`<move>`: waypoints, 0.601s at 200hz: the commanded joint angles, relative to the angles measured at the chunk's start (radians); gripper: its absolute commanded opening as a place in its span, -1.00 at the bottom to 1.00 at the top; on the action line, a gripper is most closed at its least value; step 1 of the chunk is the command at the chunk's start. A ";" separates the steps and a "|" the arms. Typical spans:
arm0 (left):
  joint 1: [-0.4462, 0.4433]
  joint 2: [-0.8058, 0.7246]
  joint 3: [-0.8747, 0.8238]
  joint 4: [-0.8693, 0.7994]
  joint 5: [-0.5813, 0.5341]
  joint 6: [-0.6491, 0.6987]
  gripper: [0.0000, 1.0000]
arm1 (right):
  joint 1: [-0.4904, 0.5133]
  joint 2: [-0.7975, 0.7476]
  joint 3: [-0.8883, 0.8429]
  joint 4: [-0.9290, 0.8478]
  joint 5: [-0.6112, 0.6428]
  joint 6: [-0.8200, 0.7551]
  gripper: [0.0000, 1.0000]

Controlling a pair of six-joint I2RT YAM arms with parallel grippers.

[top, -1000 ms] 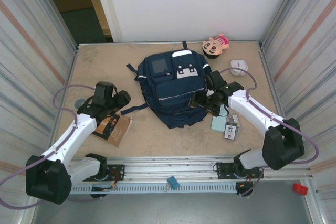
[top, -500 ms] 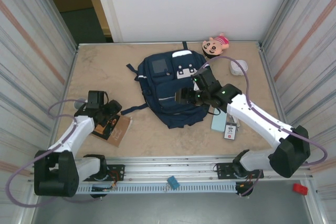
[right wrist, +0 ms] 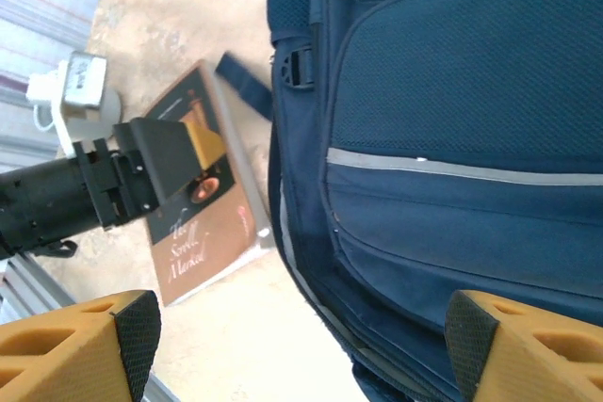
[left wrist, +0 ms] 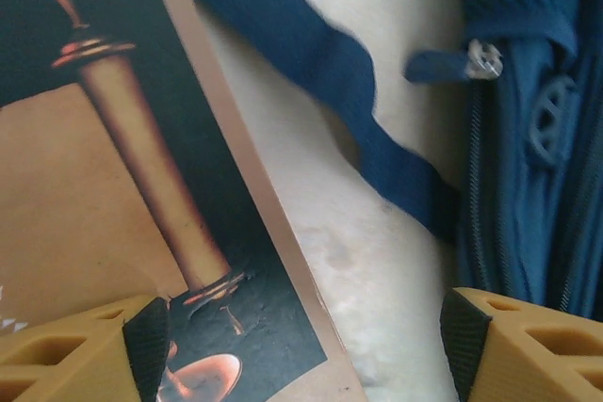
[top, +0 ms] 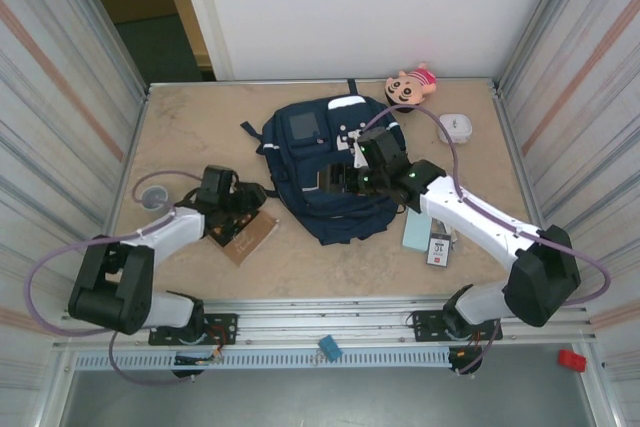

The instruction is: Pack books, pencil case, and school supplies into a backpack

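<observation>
The navy backpack (top: 318,152) lies flat mid-table, zipper and strap (left wrist: 358,129) close in the left wrist view. The tan-brown book (top: 248,238) lies on the table just left of it, cover up (left wrist: 104,185) (right wrist: 203,228). My left gripper (top: 247,198) (left wrist: 301,355) hovers low over the book's right edge, open, the book's corner and bare table between its fingers. My right gripper (top: 338,177) (right wrist: 301,345) is open above the backpack's front, holding nothing. The pale teal pencil case (top: 415,235) and the small white supplies pack (top: 438,248) lie right of the backpack.
A grey round cup (top: 153,194) sits at the left and a white square box (top: 455,127) at the back right. A doll (top: 410,87) lies by the back wall. Ribbed side walls close in the table. The right arm spans the pencil case area.
My left gripper swung right toward the backpack, and the book slid right and turned with it. My right gripper moved left, from the backpack's right side to over its front.
</observation>
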 commanded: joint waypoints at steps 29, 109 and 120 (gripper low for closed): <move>0.002 -0.208 0.106 -0.240 0.024 0.043 0.56 | 0.060 0.106 0.120 0.004 -0.033 -0.079 0.49; 0.388 -0.604 -0.144 -0.459 0.194 0.011 0.25 | 0.198 0.519 0.440 -0.128 -0.031 -0.208 0.28; 0.390 -0.602 -0.166 -0.455 0.193 0.006 0.24 | 0.213 0.569 0.472 -0.141 -0.029 -0.219 0.27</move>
